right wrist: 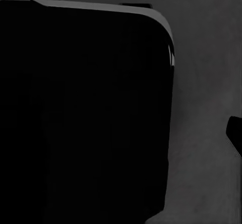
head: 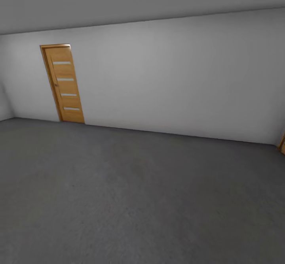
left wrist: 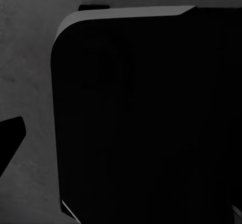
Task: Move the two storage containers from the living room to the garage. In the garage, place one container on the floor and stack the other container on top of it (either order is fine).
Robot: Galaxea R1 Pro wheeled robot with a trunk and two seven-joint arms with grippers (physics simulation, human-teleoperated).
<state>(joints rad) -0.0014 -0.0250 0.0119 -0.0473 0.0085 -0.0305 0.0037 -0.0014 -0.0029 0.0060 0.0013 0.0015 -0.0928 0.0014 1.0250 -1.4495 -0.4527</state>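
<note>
Garage floor (head: 138, 200), wooden door (head: 63, 83).

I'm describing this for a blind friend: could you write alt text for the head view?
A bare room: dark grey concrete floor meets a plain white wall. A wooden door with four pale slots stands shut at left.

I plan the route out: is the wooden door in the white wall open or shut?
Shut: the wooden door sits flush inside its frame, no gap showing.

Matt concrete floor (head: 138, 200); wooden door (head: 63, 84)
</note>
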